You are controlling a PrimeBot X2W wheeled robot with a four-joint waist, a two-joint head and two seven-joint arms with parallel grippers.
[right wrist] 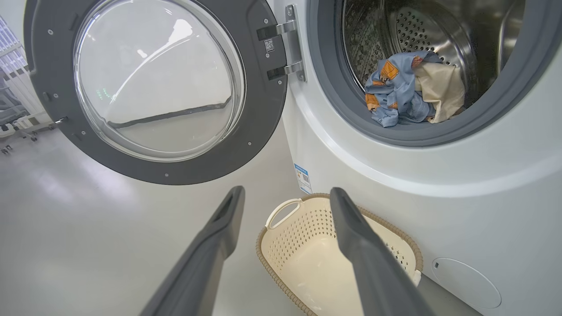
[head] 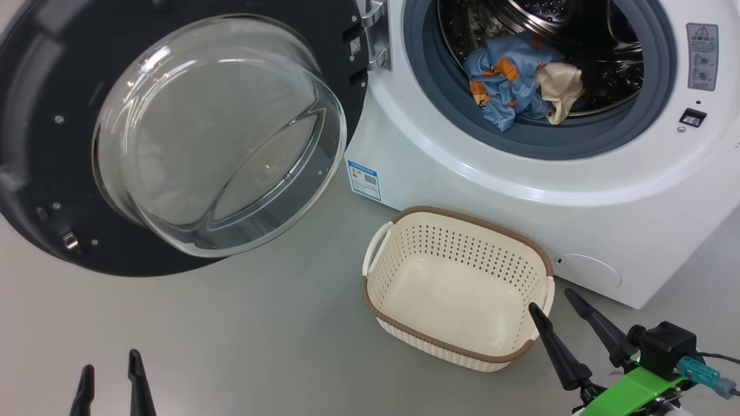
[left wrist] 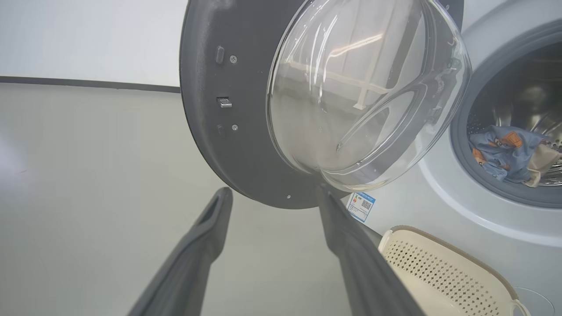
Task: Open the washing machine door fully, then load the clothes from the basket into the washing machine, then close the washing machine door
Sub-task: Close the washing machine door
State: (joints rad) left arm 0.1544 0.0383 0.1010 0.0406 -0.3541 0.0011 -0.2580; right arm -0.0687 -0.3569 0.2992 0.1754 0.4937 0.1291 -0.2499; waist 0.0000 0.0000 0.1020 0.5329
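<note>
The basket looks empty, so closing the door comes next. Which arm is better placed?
Probably left. The left tool, open, faces the round black-rimmed glass door, which hangs open on that side; the right tool hovers by the cream perforated basket.

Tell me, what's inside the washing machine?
In the washing machine, blue clothes with orange pictures and a cream piece lie at the front of the steel drum. Anything under the pile is hidden.

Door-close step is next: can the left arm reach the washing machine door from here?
Probably yes. The open left gripper faces the washing machine door across floor; the basket stands to its right, out of the path.
</note>
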